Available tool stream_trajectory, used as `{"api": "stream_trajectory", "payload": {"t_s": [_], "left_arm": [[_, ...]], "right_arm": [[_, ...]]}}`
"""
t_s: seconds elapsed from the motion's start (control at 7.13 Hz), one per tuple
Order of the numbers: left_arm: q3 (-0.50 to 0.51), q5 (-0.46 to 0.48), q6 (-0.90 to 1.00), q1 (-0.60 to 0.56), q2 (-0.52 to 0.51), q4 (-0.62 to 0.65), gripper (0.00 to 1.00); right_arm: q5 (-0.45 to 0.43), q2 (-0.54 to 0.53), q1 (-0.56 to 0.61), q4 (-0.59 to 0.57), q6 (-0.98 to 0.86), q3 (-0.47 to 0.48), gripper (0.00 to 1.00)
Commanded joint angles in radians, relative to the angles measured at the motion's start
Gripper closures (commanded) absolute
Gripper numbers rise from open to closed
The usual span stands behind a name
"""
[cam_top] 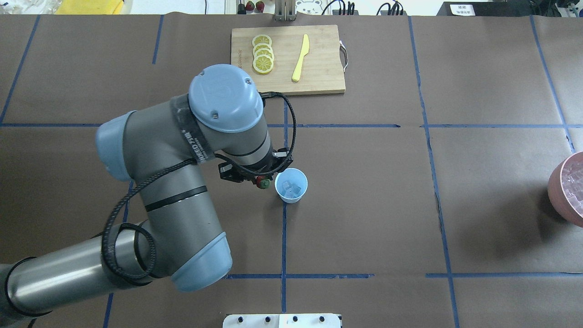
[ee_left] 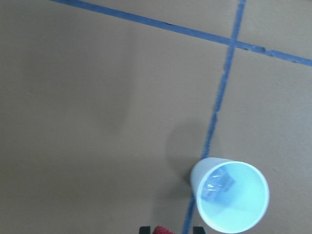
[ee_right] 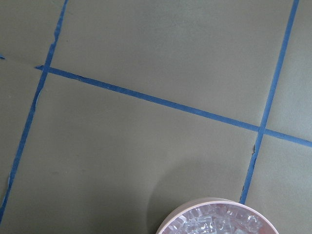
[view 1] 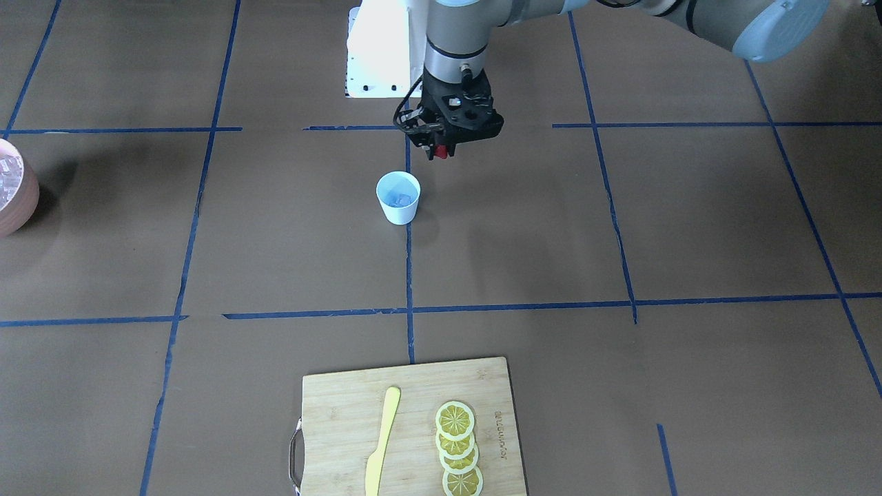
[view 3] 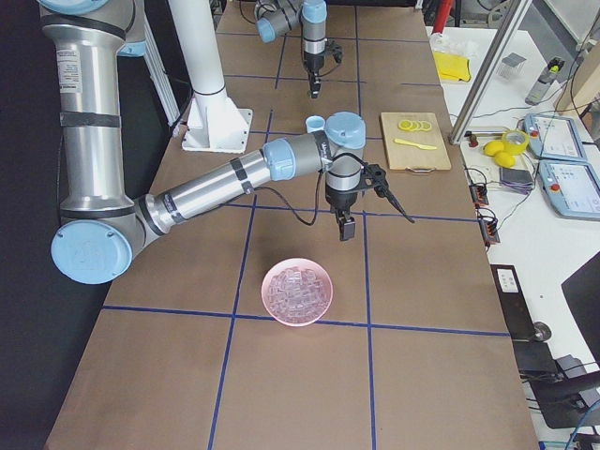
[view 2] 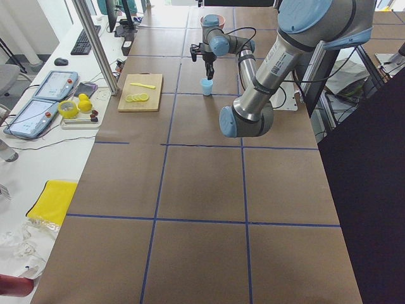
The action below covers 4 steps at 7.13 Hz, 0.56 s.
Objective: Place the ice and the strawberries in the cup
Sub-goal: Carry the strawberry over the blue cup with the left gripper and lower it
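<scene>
The pale-blue cup [cam_top: 291, 185] stands upright at the table's middle with clear ice [cam_top: 291, 187] cubes at its bottom. My left gripper [cam_top: 260, 181] hangs above the table just beside the cup's rim, on its left in the overhead view. It is shut on a small red strawberry [cam_top: 262, 183] with a green top. The left wrist view shows the cup [ee_left: 229, 202], the ice [ee_left: 218, 186] and the strawberry's red tip [ee_left: 163, 230] at the bottom edge. My right gripper [view 3: 345, 225] hovers near the pinkish bowl [view 3: 297, 292]; I cannot tell its state.
The pinkish bowl [cam_top: 565, 191] full of ice cubes sits at the right edge of the overhead view. A wooden cutting board [cam_top: 319, 68] at the far side carries lemon slices [cam_top: 263, 59] and a yellow knife [cam_top: 300, 57]. Blue tape lines cross the brown tabletop.
</scene>
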Motion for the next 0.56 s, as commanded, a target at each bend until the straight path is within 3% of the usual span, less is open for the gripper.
{"api": "stream_trajectory", "payload": {"t_s": [0.0,0.42], "left_arm": [[0.138,0.015,-0.007,0.007,-0.041,-0.123,1.0],[0.207,0.024,-0.009,0.018,-0.069,-0.166,1.0]], "right_arm": [[0.003,-0.014,0.003,0.016,-0.001,-0.003,0.0],[0.007,-0.014,0.003,0.017,0.0,-0.003,0.0]]}}
